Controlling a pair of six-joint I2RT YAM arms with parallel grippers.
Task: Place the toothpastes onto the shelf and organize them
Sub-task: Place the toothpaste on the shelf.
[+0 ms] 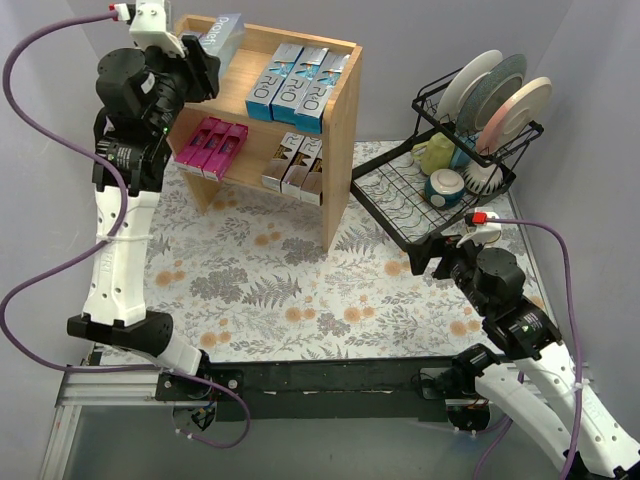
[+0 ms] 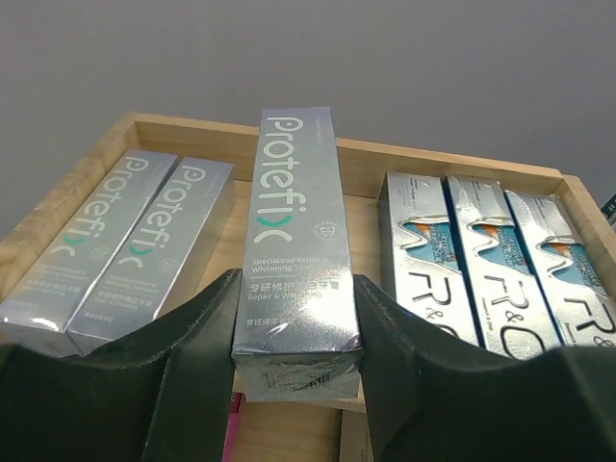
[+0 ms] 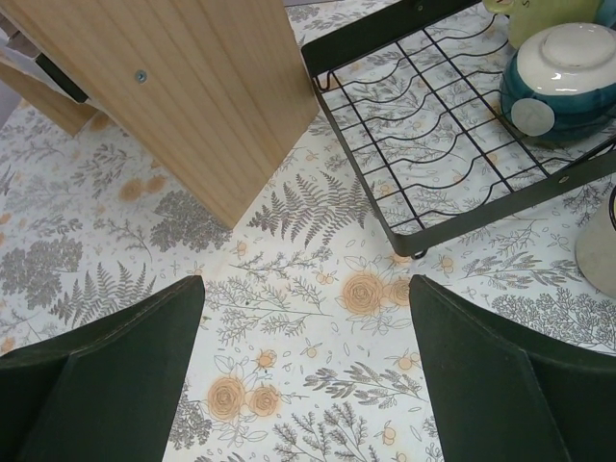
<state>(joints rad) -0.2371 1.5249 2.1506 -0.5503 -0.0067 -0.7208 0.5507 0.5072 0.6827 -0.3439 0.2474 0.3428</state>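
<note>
My left gripper [image 2: 296, 337] is shut on a silver Protefix toothpaste box [image 2: 295, 252] and holds it over the top of the wooden shelf [image 1: 340, 130], in the gap between two silver Protefix boxes [image 2: 115, 245] on the left and three blue R&O boxes [image 2: 496, 260] on the right. From above, the left gripper [image 1: 205, 62] is at the shelf's top left with the held box [image 1: 222, 38]. The blue boxes [image 1: 298, 75] lie on top. Pink boxes [image 1: 212, 146] and silver-brown boxes [image 1: 295, 163] sit on the lower level. My right gripper [image 3: 306, 318] is open and empty above the mat.
A black wire dish rack [image 1: 420, 200] with plates [image 1: 500, 90], a cup and a blue-white bowl [image 3: 563, 72] stands right of the shelf. The shelf's side panel [image 3: 183, 96] is close ahead of the right gripper. A floral mat [image 1: 280, 290] covers the table.
</note>
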